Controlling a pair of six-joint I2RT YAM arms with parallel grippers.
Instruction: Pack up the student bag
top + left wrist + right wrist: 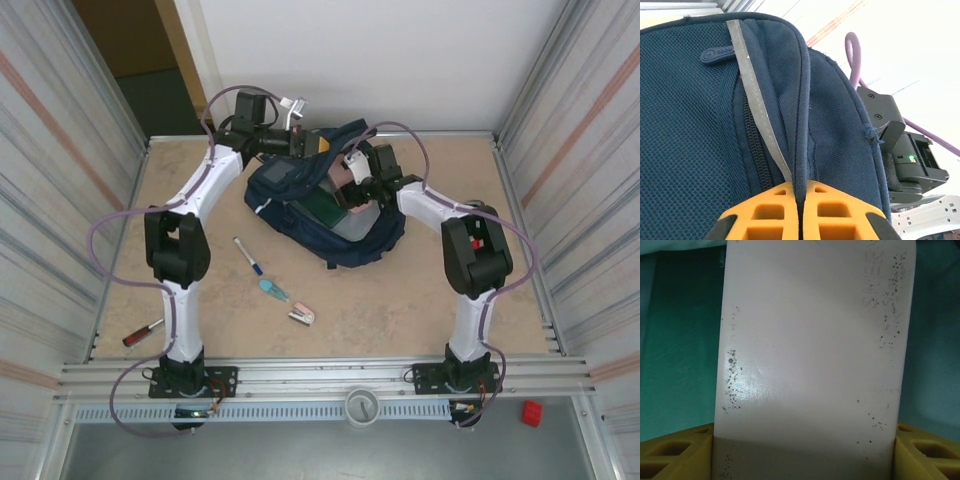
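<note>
Navy bag (pixel 322 222) lies mid-worktop (pixel 420 300), toward far edge. My left fingers (pixel 765 215) pressed together on its rim seam, holding mouth up. My right fingers (pixel 670 455) pinch pale pink block (pixel 810 355) over teal lining. Best approach, I judge: rim taut, block lowered deep, release only once inside.

The student bag (pixel 690 150) is navy mesh with a grey stripe (pixel 756 100); the block (pixel 810 355) is pale pink, dark-speckled; the lining (pixel 675 365) is teal.
</note>
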